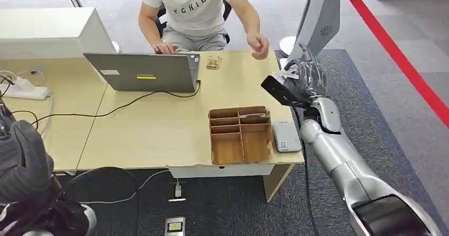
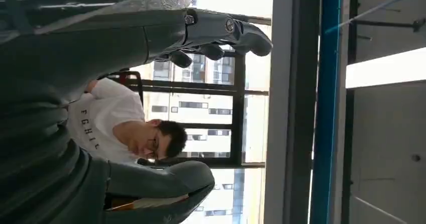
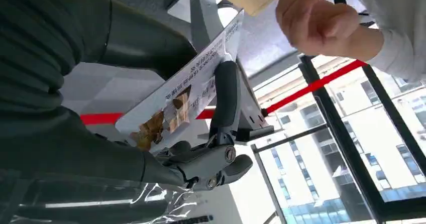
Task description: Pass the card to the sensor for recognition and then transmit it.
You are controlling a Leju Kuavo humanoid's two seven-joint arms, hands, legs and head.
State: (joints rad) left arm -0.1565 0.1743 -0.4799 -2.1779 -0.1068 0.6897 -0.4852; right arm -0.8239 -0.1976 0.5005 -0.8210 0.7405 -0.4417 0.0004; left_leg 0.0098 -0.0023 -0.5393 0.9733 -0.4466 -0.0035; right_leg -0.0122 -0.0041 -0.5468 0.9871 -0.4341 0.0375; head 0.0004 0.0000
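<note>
My right hand (image 1: 306,82) is raised over the table's right edge and holds a card (image 1: 279,91), white on the side facing me. In the right wrist view the card (image 3: 188,91) shows a white printed face, pinched between my thumb and a dark finger (image 3: 224,101). A grey sensor pad (image 1: 286,136) lies flat on the table just right of the wooden tray, below the card. A person's hand (image 1: 259,46) hovers beyond the card, loosely curled. My left hand (image 1: 24,162) is raised at the near left; its fingers (image 2: 216,38) are apart and hold nothing.
A partitioned wooden tray (image 1: 240,134) sits near the front edge of the table (image 1: 159,130). A grey laptop (image 1: 143,72) stands open before the seated person (image 1: 193,8), with a cable trailing left. A small object (image 1: 214,62) lies by the laptop. A grey stand (image 1: 317,19) rises at the right.
</note>
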